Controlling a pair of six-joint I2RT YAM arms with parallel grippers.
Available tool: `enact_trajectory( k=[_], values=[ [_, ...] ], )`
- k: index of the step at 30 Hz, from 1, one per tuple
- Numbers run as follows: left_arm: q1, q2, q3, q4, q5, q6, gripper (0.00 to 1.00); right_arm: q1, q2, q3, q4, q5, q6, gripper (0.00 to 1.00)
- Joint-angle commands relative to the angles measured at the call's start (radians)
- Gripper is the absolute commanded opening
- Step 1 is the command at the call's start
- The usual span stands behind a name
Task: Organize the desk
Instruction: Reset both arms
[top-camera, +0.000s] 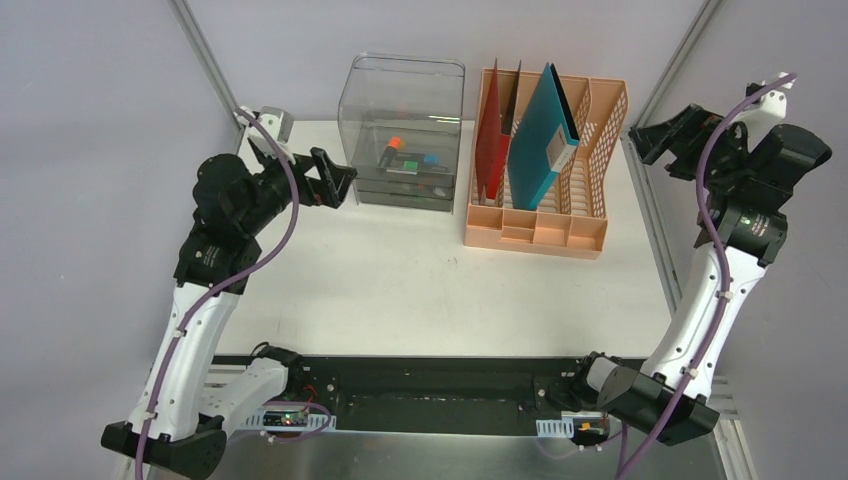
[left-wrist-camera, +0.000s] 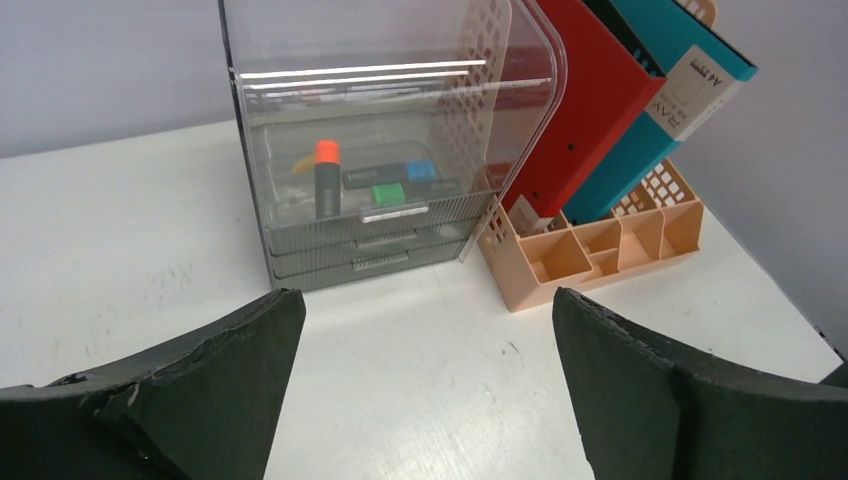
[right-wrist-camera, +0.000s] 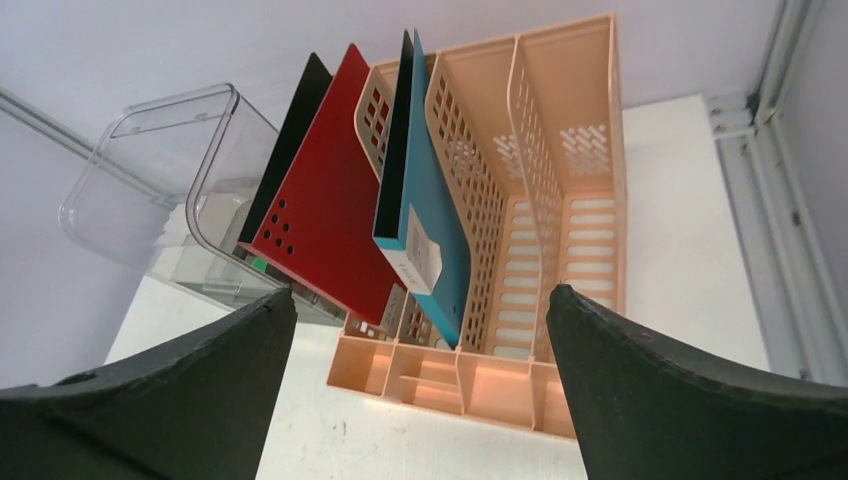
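Observation:
The white desk carries a clear plastic drawer box at the back and a peach file rack to its right. My left gripper is open and empty, held above the desk just left of the drawer box. In the left wrist view the gripper faces the box; an orange-capped marker and green and blue ones lie in its top drawer. My right gripper is open and empty, raised at the rack's right. In the right wrist view the gripper looks down on the rack.
A red folder and a teal folder stand in the rack's left slots; its right slots hold nothing. Small front compartments look empty. Aluminium rails and grey walls edge the desk. Bare tabletop lies in front of box and rack.

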Motion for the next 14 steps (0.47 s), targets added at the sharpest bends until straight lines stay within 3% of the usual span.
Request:
enact_trajectory(
  k=[1,14],
  values=[
    [0.005,-0.037,0.078,0.016,-0.036,0.021,0.99,-0.001,0.0,0.107,-0.022,0.047,-0.08,1.0],
    [0.005,-0.09,0.058,0.021,0.014,0.024,0.99,-0.001,-0.021,0.13,-0.027,-0.126,-0.057,1.0]
  ],
)
